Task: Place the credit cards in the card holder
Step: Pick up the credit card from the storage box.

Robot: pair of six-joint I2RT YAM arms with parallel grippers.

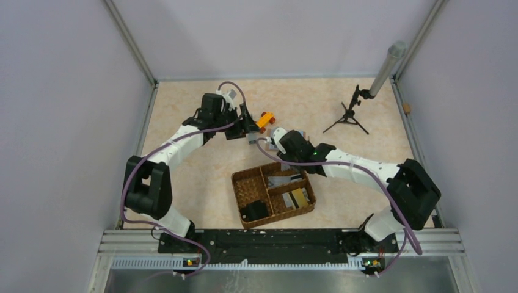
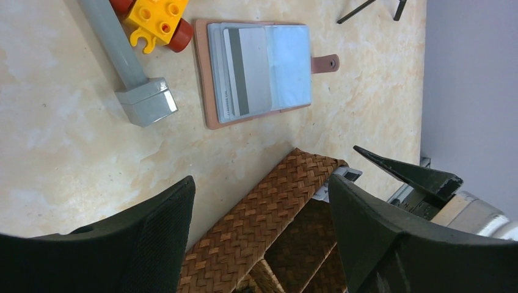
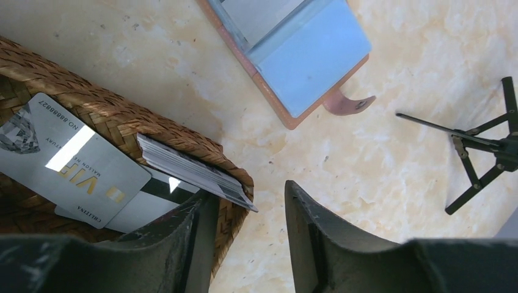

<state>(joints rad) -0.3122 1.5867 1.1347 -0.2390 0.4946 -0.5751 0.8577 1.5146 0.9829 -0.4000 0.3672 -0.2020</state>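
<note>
Pick-up step: right gripper [image 3: 249, 204], fingers narrow, straddles credit cards [image 3: 189, 168] at basket [image 3: 73, 79] rim, pinch next; left gripper [image 2: 261, 183] wide, empty

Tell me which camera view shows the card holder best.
The left wrist view: the card holder lies open and whole, with a grey striped card tucked in one pocket. The right wrist view catches only part of it, mostly the blue pocket and the snap tab. In the top view it is mostly hidden.

Woven basket [image 2: 269, 201] mid-table, black block [image 1: 254, 211] inside; yellow brick [image 2: 157, 17], grey bar [image 2: 116, 43], tripod [image 1: 347, 116] (perhaps microphone stand) beyond.
</note>
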